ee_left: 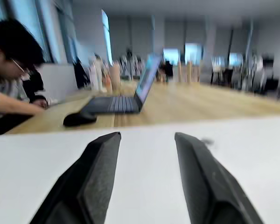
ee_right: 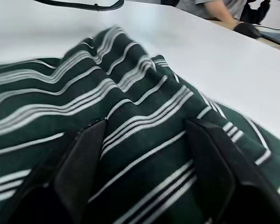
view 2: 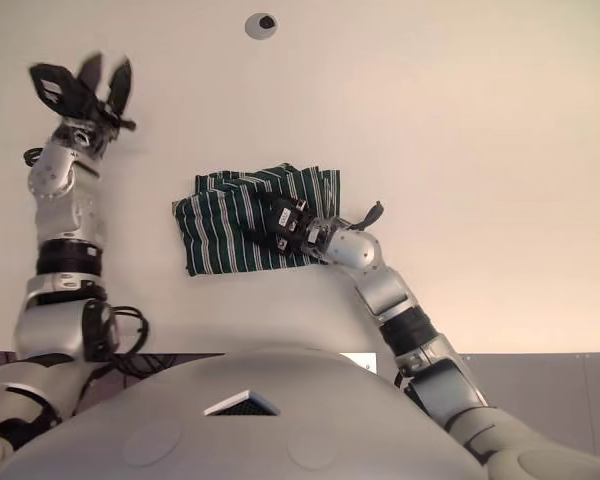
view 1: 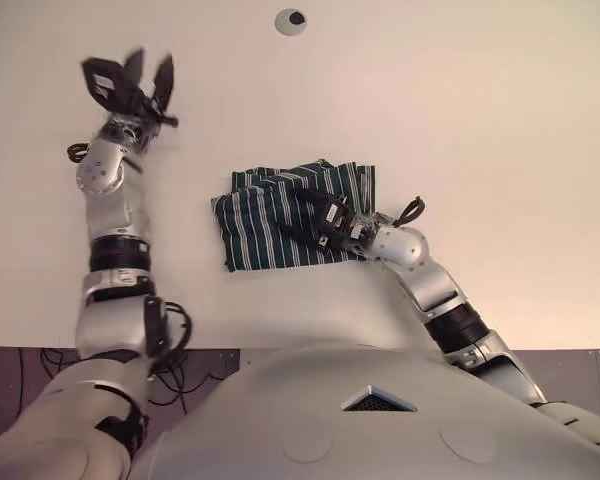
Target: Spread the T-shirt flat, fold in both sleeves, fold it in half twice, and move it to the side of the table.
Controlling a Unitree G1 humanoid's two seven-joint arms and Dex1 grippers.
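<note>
A dark green T-shirt [view 1: 270, 215] with white stripes lies folded into a small bundle on the white table [view 1: 480, 120], near its middle. My right gripper [view 1: 318, 222] rests on top of the shirt's right part, open, with its two fingers [ee_right: 84, 163] spread over the striped cloth [ee_right: 144, 140]. My left gripper [view 1: 148, 80] is raised at the far left, well away from the shirt, open with nothing between its fingers [ee_left: 95, 177].
A small round grey disc [view 1: 291, 21] is set into the table at the far middle. The table's near edge [view 1: 280, 348] runs just in front of the shirt. Beyond the table stands a wooden desk with a laptop [ee_left: 126, 95] and a seated person.
</note>
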